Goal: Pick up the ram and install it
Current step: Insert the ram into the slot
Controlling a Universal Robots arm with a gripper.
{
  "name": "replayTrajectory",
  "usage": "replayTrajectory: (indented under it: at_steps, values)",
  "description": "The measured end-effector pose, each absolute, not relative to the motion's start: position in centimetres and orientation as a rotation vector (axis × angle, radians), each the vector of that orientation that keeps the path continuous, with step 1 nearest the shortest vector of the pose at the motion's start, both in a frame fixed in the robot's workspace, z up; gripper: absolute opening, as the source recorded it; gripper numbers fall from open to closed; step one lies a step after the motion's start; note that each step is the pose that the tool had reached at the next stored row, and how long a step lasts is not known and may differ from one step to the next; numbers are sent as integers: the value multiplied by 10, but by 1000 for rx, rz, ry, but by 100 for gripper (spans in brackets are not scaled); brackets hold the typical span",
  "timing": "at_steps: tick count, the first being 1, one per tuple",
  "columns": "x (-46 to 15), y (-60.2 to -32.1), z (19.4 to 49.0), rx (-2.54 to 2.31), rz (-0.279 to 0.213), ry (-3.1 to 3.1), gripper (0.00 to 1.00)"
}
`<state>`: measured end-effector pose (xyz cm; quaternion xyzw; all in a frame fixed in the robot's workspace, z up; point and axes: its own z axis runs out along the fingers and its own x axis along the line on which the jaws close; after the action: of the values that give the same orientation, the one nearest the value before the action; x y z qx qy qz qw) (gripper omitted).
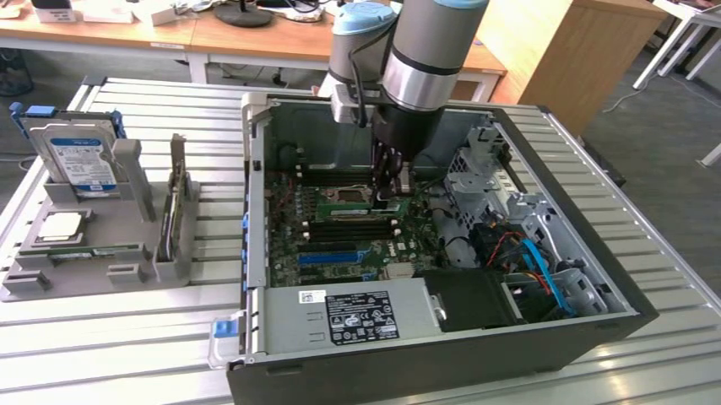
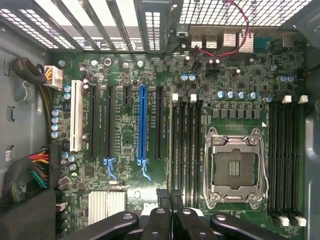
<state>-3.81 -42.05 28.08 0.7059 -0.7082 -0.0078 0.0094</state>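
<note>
Ram, thin green circuit-board stick (image 1: pixel 107 251): held in my gripper, inside the open computer case. My black gripper (image 1: pixel 389 198): closed on it, above green motherboard (image 2: pixel 130 135).

My arm (image 1: pixel 423 51) hides the far stretch of the motherboard (image 1: pixel 338 228) in the exterior view, and its upper part runs off the picture's edge. In the wrist view the edge cuts off my pincer (image 2: pixel 169 195); the ram sits between its fingers. The power supply label (image 1: pixel 362 317) is too small to read.
</note>
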Motion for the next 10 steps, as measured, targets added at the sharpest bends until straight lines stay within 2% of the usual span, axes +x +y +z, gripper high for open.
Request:
replayTrajectory:
  at_steps: [10]
  values:
    - [-38, -421, 271, 2201, -23, -2216, 12]
